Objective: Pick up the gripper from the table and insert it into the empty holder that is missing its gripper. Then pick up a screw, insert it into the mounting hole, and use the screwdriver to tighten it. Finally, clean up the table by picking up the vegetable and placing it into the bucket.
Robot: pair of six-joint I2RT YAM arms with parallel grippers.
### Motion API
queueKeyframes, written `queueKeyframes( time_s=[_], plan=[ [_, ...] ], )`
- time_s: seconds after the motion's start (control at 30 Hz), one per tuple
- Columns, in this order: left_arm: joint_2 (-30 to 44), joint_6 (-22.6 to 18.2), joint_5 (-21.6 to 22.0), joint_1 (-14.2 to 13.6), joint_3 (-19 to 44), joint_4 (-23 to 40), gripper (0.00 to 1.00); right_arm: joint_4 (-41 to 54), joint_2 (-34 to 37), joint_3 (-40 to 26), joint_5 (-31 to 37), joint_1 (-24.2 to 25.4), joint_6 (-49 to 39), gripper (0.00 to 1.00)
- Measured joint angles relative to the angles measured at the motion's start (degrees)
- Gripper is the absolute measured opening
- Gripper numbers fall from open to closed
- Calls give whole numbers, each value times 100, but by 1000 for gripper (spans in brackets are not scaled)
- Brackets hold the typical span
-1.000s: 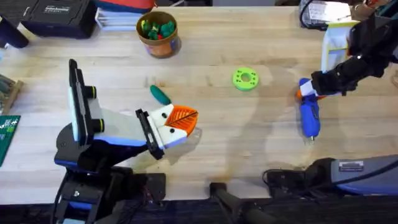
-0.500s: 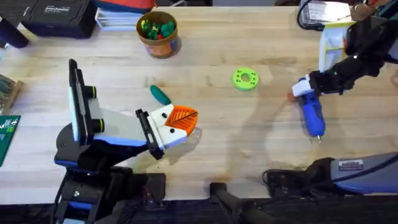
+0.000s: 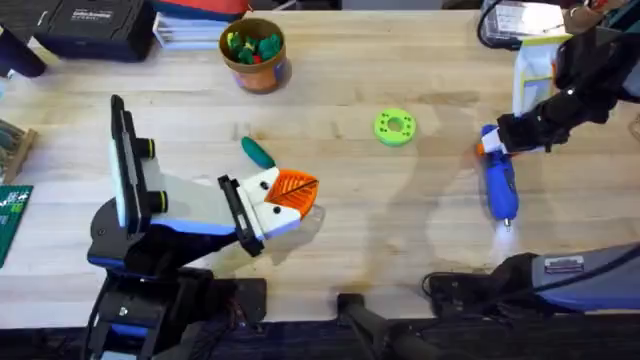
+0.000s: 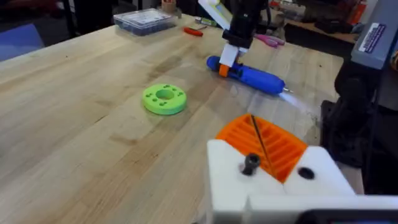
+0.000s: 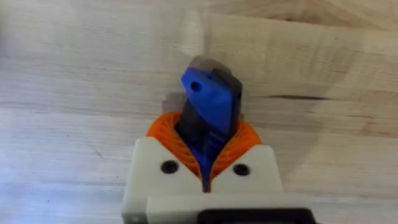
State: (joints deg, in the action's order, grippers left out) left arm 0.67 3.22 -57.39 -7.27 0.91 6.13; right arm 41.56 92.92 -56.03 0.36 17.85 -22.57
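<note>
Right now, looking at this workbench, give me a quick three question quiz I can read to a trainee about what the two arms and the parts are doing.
1. True or false: the right gripper is shut on the rear end of the blue screwdriver.
2. Which thing lies closest to the left gripper? A) the bucket B) the green disc C) the dark green toy vegetable
3. Fill in: the screwdriver's tip points toward the ____ edge of the table, the side where the arms' bases are.

Key: 1 true. 2 C. 3 near.
</note>
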Motion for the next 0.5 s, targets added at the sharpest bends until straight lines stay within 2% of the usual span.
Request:
queueKeyframes(
  time_s=[0.33, 0.5],
  plan=[
    [0, 0, 0, 0, 0, 0, 9, 100, -124, -48, 0, 0, 48, 26],
    [0, 0, 0, 0, 0, 0, 9, -304, -1057, -100, 0, 0, 137, 26]
  ],
)
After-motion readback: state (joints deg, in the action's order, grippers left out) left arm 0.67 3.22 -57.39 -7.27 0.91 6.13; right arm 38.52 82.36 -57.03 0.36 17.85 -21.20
